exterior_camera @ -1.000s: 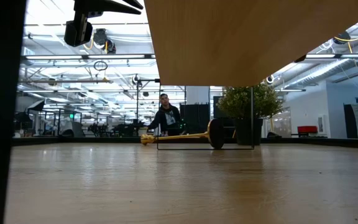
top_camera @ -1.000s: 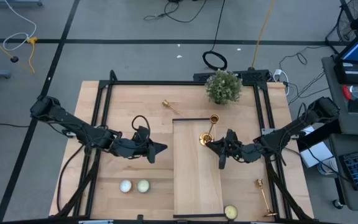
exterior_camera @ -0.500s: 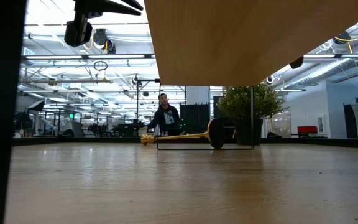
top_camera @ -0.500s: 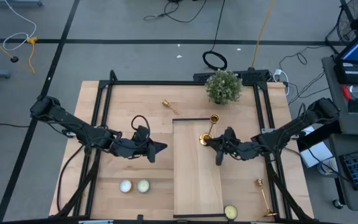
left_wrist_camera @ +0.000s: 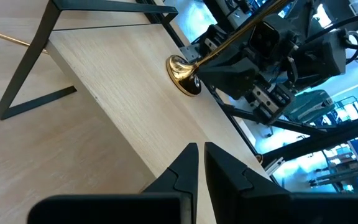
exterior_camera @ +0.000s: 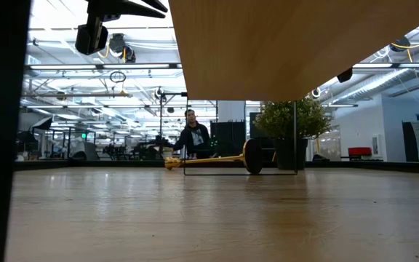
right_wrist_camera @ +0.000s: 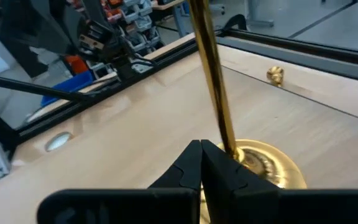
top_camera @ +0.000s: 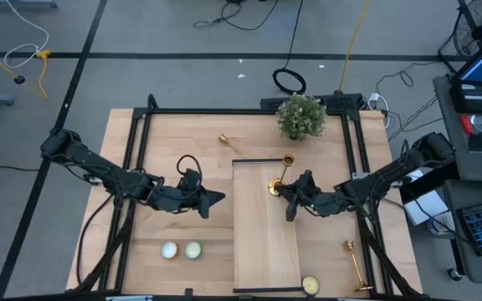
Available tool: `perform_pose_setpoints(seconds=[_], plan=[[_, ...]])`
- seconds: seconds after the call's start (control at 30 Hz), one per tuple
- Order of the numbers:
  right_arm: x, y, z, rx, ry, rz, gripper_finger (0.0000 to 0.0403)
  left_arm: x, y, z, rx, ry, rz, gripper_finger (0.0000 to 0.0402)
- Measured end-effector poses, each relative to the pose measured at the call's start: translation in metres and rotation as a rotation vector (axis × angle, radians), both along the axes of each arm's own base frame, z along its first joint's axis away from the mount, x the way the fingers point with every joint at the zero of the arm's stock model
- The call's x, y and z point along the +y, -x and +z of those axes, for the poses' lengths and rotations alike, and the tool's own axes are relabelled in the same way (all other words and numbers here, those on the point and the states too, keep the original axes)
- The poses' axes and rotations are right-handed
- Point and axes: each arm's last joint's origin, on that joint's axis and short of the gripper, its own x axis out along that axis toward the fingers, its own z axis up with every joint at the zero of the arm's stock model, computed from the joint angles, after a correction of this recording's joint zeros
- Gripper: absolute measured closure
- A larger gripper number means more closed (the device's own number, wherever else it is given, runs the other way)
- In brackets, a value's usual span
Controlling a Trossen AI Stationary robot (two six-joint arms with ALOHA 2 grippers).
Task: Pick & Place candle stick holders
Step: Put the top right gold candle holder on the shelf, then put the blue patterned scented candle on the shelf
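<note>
One gold candle stick holder [top_camera: 279,174] stands on its round base [right_wrist_camera: 263,167] on the raised wooden board [top_camera: 266,242]. Its thin stem [right_wrist_camera: 211,74] rises to the small cup [top_camera: 289,159]. My right gripper [top_camera: 288,205] [right_wrist_camera: 201,152] is shut, its tips right beside the foot of the stem. A second holder [top_camera: 228,142] [exterior_camera: 213,159] lies on its side on the table at the far side. A third [top_camera: 356,266] lies near the right front corner. My left gripper [top_camera: 217,198] [left_wrist_camera: 199,155] hangs shut over the table left of the board, holding nothing. My right gripper's shut fingertips sit at the foot of the stem [right_wrist_camera: 230,148], just over the base's rim, coming nearly level from the table's right. The stem passes beside the tips, not between them. Whether they touch it I cannot tell.
Two pale round candles [top_camera: 181,249] lie on the table at the front left, and another [top_camera: 310,284] at the board's near end. A potted plant [top_camera: 300,115] stands at the far edge. A black frame [top_camera: 141,134] borders the table. A person [exterior_camera: 193,137] stands far behind.
My right gripper has edged slightly toward the table's left, closer to the standing holder's base, and has turned a little. The holder has stayed where it was.
</note>
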Motion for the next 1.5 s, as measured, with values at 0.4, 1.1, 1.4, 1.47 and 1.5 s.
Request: perform_pose_setpoints(seconds=[0.4,1.1,1.4,1.47,1.5], plan=[[-0.001,0.0,0.001,-0.008,0.018,-0.044,0.0403,0.0,0.0,0.0,0.001,-0.001,0.0,0.0371],[-0.003,0.001,0.0,-0.008,0.047,-0.111,0.0403,0.0,0.0,0.0,0.001,-0.004,-0.002,0.0371],[0.003,-0.004,0.013,-0.119,-0.036,0.029,0.0403,0.0,0.0,0.0,0.001,-0.004,-0.002,0.0371],[0.006,-0.005,0.018,-0.168,-0.055,0.079,0.0403,0.0,0.0,0.0,0.0,-0.005,-0.003,0.0371],[0.007,-0.005,0.021,-0.193,-0.066,0.106,0.0403,0.0,0.0,0.0,-0.001,-0.005,-0.004,0.0371]])
